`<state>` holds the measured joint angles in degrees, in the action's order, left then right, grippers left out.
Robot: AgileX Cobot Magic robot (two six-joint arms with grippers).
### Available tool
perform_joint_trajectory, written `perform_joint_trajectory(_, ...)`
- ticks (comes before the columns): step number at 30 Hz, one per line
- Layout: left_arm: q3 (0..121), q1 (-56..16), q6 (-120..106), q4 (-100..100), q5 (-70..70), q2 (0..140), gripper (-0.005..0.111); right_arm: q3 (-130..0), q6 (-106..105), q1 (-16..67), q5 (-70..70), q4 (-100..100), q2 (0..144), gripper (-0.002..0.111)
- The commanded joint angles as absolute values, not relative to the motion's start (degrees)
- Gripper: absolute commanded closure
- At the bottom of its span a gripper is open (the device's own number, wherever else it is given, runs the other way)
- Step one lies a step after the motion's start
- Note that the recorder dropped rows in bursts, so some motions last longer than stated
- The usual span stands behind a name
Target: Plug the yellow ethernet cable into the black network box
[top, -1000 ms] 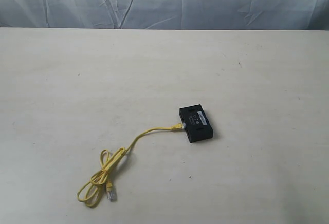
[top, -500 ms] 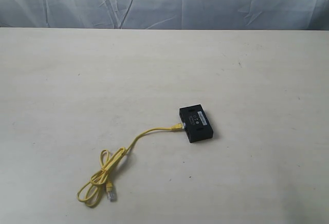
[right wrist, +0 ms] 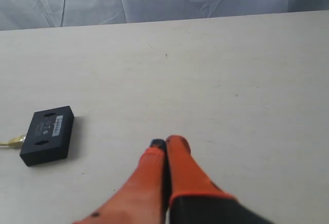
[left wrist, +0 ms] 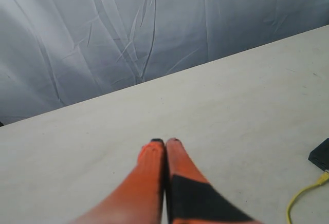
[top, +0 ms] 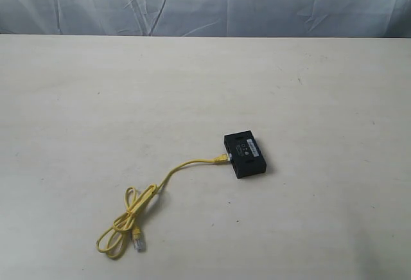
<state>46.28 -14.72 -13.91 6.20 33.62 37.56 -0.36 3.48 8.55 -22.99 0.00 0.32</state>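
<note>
The black network box (top: 244, 155) lies flat on the pale table, a little right of the middle. One end of the yellow ethernet cable (top: 186, 164) sits in the box's left side; the cord runs down-left into a loose loop (top: 125, 225), and its free clear plug (top: 139, 241) lies beside the loop. Neither arm shows in the exterior view. My left gripper (left wrist: 165, 142) is shut and empty above bare table, with the box's corner (left wrist: 321, 154) and the cable (left wrist: 303, 196) at the frame's edge. Also shut and empty is my right gripper (right wrist: 167, 143), well apart from the box (right wrist: 47, 134).
The table (top: 321, 87) is a wide pale surface with small dark specks. A wrinkled grey-blue cloth backdrop (top: 205, 0) hangs behind its far edge.
</note>
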Motion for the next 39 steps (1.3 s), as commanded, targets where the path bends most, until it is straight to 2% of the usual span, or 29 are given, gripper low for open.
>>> perform_joint_trajectory(1, 46.12, -14.44, -13.86, 6.41, 33.46, 37.07, 0.107, 0.0, 3.17, 8.64, -20.74, 0.52, 0.0, 0.109)
perform_joint_trajectory(24, 45.88, -13.75, -13.75, 7.06, 33.32, 35.59, 0.107, 0.0, 3.17, 8.64, -20.72, 0.52, 0.0, 0.109)
perform_joint_trajectory(30, 27.9, -2.35, -13.75, 11.08, 24.63, 23.29, 0.107, 0.0, 3.17, 8.64, -20.72, 0.52, 0.0, 0.109)
perform_joint_trajectory(31, 21.22, -0.3, -13.75, 10.84, 20.95, 19.37, 0.107, 0.0, 3.17, 8.64, -20.72, 0.52, 0.0, 0.109)
perform_joint_trajectory(36, 1.32, 0.61, -13.91, 8.71, 9.04, 5.51, 0.107, 0.0, 3.17, 8.64, -20.83, 0.52, 0.0, 0.109)
perform_joint_trajectory(39, 0.0, 0.61, -13.91, 6.02, 11.92, 0.0, 0.107, 0.0, 3.17, 8.64, -20.83, 0.52, 0.0, 0.109)
